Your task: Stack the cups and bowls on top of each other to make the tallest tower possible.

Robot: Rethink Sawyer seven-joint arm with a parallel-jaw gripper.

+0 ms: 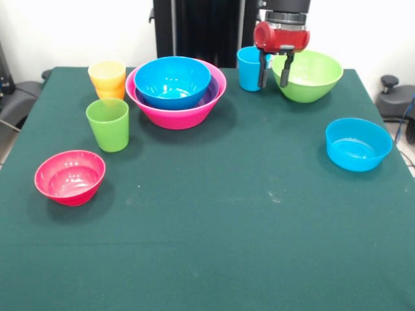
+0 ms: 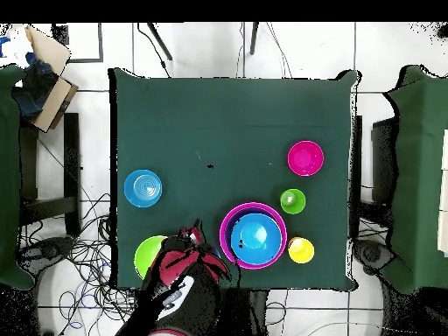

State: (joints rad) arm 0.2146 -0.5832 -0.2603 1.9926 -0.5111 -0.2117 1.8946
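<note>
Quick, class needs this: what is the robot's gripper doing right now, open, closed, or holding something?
Gripper: open, holding nothing; its dark fingers hang between the glossy blue plastic cup and the large light green plastic bowl.

The arm comes down from the top edge, its red wrist just above the gripper. The gripper points down at a slant, its two dark fingers parted with a clear gap between them. From overhead, the arm reaches out from the base.
</note>
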